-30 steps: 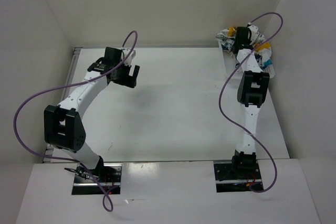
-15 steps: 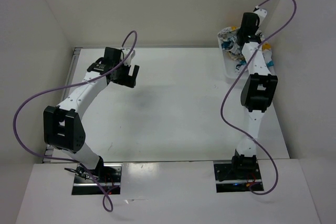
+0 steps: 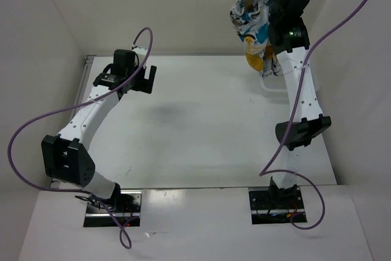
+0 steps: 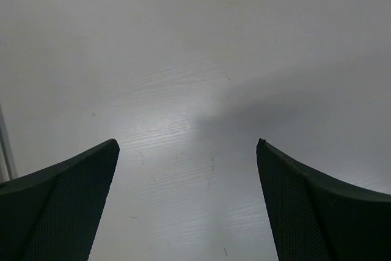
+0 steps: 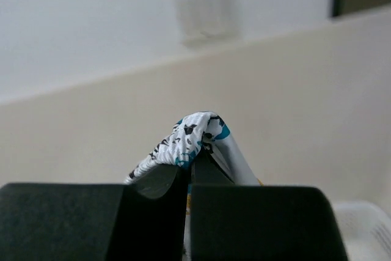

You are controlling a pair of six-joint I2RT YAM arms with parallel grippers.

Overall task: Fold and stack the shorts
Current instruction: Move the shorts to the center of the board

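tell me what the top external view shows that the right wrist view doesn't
Only top external: the whole left arm and most of the right arm, the left gripper open above the bare table, and the shorts hanging at full length, high over the far right corner.
Only right wrist: a close look at the grip itself, with the right gripper shut tight and a fold of printed fabric poking up from between its fingers.
Both: the shorts and the right gripper holding them.
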